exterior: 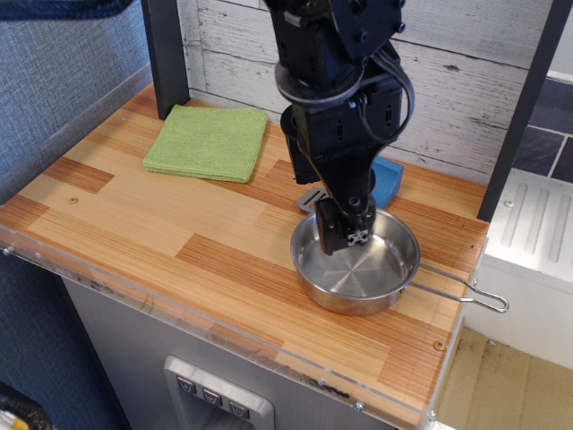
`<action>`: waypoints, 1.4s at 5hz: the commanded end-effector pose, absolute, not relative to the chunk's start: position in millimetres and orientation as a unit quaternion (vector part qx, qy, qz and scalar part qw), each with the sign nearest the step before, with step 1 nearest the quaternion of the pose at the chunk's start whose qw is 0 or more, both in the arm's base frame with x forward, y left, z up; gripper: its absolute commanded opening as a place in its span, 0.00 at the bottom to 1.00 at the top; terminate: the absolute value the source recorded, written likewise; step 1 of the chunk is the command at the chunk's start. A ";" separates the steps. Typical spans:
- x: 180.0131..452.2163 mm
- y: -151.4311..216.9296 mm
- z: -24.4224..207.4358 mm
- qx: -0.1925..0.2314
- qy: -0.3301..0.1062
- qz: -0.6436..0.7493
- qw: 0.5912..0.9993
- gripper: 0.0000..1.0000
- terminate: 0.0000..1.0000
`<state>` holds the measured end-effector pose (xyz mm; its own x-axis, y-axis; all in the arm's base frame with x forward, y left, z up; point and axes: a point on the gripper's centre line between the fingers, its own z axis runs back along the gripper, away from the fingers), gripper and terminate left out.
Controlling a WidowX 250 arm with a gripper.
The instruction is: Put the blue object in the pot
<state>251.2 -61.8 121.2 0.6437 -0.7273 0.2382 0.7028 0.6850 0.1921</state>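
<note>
The blue object [389,179] lies on the wooden table behind the pot, partly hidden by the arm. The pot [356,303] is a shallow shiny steel pan at the front right of the table, with its wire loop handle [466,293] pointing right. Nothing lies inside it. My gripper [346,235] hangs over the left part of the pot, just above its inside. Its black fingers look close together and hold nothing. It is in front of and to the left of the blue object, not touching it.
A grey spatula blade [310,199] peeks out left of the arm, behind the pot. A folded green cloth [208,141] lies at the back left. The table [179,242] ends in a clear plastic edge at the front. A dark post stands at the back left.
</note>
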 end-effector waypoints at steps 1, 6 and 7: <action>251.2 -61.8 121.2 0.041 -0.149 -0.395 0.906 1.00 0.00; 312.4 -72.2 122.0 0.018 -0.216 -0.066 0.974 1.00 0.00; 325.6 -67.6 116.4 0.016 -0.220 -0.023 0.975 1.00 0.00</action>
<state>321.4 -70.8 100.4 0.9225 -0.0561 0.3818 0.0392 0.9979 0.0519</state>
